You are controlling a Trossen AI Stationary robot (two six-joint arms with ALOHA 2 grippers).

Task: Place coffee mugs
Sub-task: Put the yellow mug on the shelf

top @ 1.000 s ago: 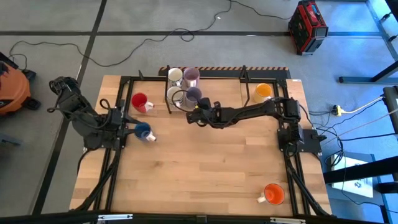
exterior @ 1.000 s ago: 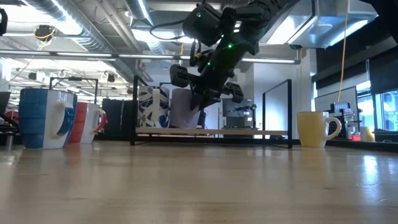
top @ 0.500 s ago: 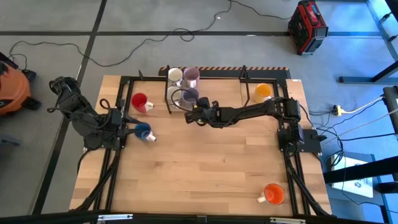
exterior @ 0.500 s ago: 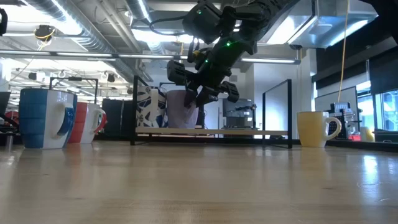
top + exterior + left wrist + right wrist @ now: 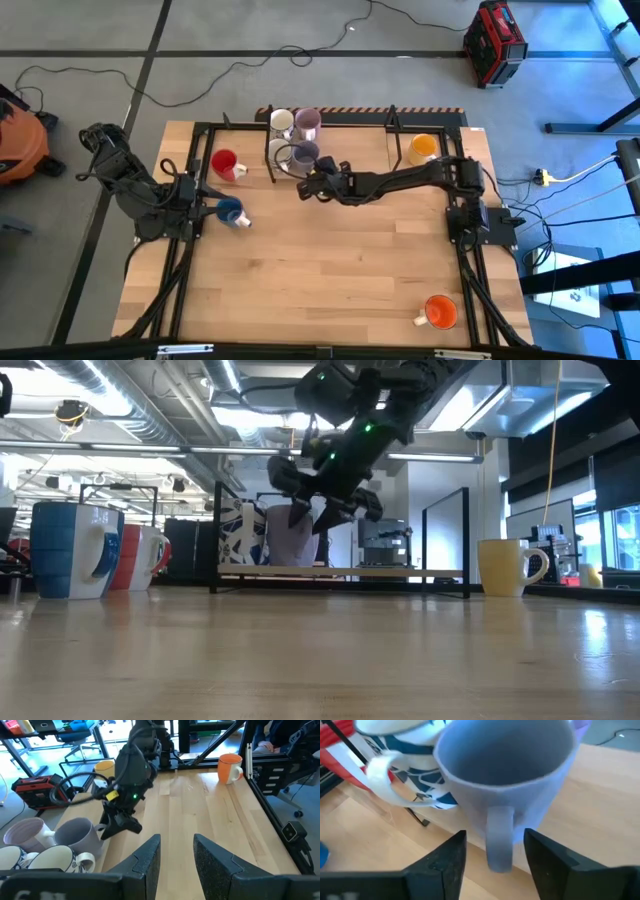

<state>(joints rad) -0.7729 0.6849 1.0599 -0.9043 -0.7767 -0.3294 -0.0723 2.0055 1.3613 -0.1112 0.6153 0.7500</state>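
Observation:
A lavender coffee mug [image 5: 303,155] stands upright on its base at the table's far middle, beside a white patterned mug [image 5: 279,151]. Behind them stand another white mug [image 5: 282,121] and a second lavender mug [image 5: 307,121]. My right gripper [image 5: 495,854] is open, one finger on either side of the lavender mug's handle [image 5: 499,837] and clear of it. At the table's left, my left gripper [image 5: 176,852] is open with nothing between its fingers. It hovers by the blue mug [image 5: 232,211], with the red mug [image 5: 225,164] farther back.
A yellow-orange mug [image 5: 422,149] stands at the far right and an orange mug [image 5: 440,311] at the near right corner. Black frame rails [image 5: 330,125] run along the table's far edge and both sides. The wooden middle of the table [image 5: 330,260] carries nothing.
My right gripper has carried the lavender mug a little toward the far left and set it upright beside the white patterned mug. It then opened and let go of the handle. The mug now stands on the low wooden shelf on its own.

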